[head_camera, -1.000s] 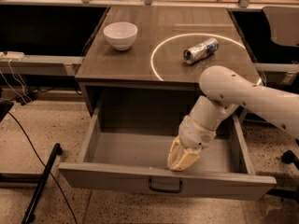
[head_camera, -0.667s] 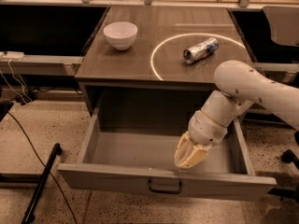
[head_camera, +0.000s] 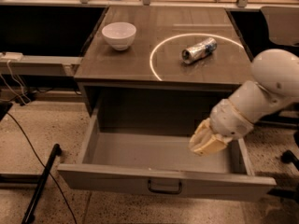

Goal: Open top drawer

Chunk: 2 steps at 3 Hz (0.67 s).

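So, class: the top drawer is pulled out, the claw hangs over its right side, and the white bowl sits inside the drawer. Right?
No. The camera view shows the white bowl on the table top, not inside. The top drawer is pulled out, the claw over its right side.

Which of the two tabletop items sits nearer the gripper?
The can, lying inside the white ring; the white bowl sits farther left. The gripper hangs over the open top drawer.

Speckled beige floor (head_camera: 51, 125) lies around the dark brown wooden table (head_camera: 121, 65) (thin black cable (head_camera: 27, 136) on its left).
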Tool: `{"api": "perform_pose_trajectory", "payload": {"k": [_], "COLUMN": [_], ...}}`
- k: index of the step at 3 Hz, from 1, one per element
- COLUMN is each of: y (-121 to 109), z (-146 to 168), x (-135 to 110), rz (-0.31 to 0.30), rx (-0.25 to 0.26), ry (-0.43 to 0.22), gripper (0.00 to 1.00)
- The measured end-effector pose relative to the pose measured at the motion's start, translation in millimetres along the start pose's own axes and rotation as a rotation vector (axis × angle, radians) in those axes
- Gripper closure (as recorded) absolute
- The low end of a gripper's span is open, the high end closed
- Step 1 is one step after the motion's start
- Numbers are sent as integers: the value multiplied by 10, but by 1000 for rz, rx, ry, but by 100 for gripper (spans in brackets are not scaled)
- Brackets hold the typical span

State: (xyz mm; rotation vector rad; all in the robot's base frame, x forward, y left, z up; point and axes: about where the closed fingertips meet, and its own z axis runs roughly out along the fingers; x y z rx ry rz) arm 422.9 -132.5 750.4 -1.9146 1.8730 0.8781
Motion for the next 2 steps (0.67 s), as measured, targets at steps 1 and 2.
{"api": "perform_pose_trajectory", "payload": {"k": [1, 2], "y": [-167, -167], "z": [-5, -5], "x": [-7, -7], "rz": [-1, -1], "rx": [65, 65], "ry": [-6, -6], "gripper": [81, 58]}}
